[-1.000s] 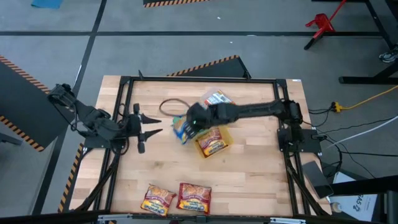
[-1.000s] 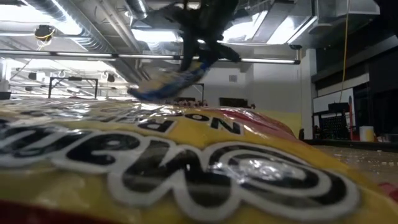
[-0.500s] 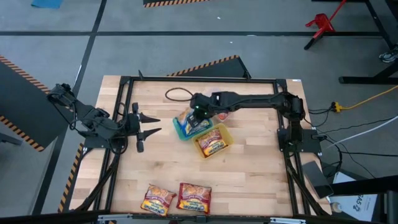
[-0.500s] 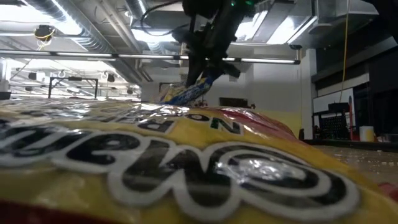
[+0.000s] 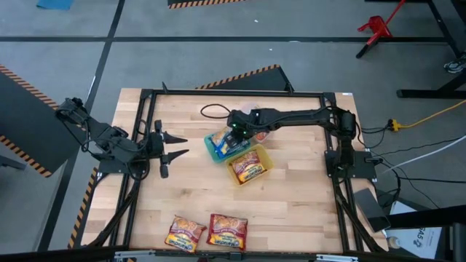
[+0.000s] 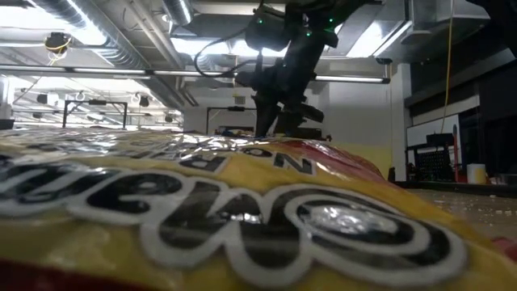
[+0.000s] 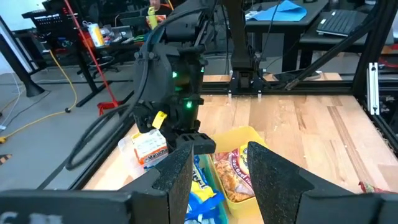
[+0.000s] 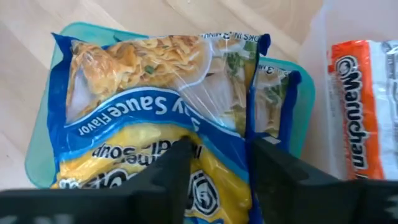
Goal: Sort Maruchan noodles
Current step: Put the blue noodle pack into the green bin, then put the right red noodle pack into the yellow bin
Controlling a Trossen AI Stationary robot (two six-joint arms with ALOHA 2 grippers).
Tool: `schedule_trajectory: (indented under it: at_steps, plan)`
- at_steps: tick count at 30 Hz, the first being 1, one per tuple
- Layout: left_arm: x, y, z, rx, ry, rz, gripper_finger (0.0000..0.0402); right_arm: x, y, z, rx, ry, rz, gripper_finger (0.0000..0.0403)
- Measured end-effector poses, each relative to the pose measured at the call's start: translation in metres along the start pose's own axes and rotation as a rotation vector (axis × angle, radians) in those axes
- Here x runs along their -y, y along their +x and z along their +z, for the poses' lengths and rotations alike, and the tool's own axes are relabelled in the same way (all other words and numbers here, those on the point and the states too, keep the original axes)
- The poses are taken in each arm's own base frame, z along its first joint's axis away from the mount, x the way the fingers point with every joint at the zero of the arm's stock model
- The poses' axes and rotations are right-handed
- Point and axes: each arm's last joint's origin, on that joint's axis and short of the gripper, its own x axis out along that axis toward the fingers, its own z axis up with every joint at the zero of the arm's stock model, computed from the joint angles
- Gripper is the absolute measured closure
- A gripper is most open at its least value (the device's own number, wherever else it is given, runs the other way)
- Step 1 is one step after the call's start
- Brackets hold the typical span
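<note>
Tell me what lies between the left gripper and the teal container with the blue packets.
Only bare wooden table, in the high view. The left gripper waits apart from the teal container.

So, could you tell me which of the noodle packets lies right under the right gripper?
The blue packet in the teal container, directly below the right gripper; the others outside that container are red-and-yellow or orange-and-white.

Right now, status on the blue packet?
Right gripper open above blue packet, packet lying in teal container. Left gripper idle at table's left. Nothing blocking.
</note>
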Motion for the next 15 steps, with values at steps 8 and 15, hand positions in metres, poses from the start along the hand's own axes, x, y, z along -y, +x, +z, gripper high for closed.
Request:
schedule_trajectory:
  at_steps: [8, 15]
  plan:
    - [0.000, 0.000, -0.003, -0.026, -0.039, -0.029, 0.0255, -0.002, -0.036, 0.007, -0.019, -0.111, -0.036, 0.0146]
    - [0.012, 0.003, -0.010, -0.134, -0.113, -0.267, 0.0255, -0.002, -0.088, -0.010, -0.190, -0.151, -0.015, 0.0099]
